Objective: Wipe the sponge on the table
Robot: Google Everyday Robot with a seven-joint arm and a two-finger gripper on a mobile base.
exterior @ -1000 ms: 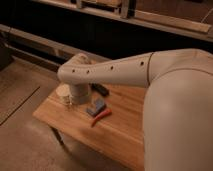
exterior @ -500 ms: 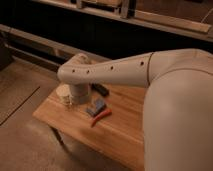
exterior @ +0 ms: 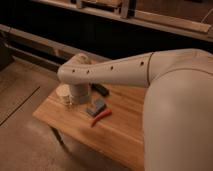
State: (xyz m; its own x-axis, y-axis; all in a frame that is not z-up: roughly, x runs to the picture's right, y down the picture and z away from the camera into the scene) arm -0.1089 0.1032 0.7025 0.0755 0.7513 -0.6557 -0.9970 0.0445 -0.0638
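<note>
You've got the off-white arm (exterior: 115, 70) stretched across your view, a row of small dark dots along it. Its gripper (exterior: 76, 101), the same pale off-white, hangs low over the left end of the table (exterior: 125, 132), warm light-brown wood streaked with plank lines. Right beside it you see the blue-grey sponge (exterior: 96, 106), a thin red tool (exterior: 101, 117) in front, a black block (exterior: 101, 90) behind and a cream round object (exterior: 64, 94) to the left, with the floor (exterior: 20, 107) dull grey-brown, crossed by one dark line.
</note>
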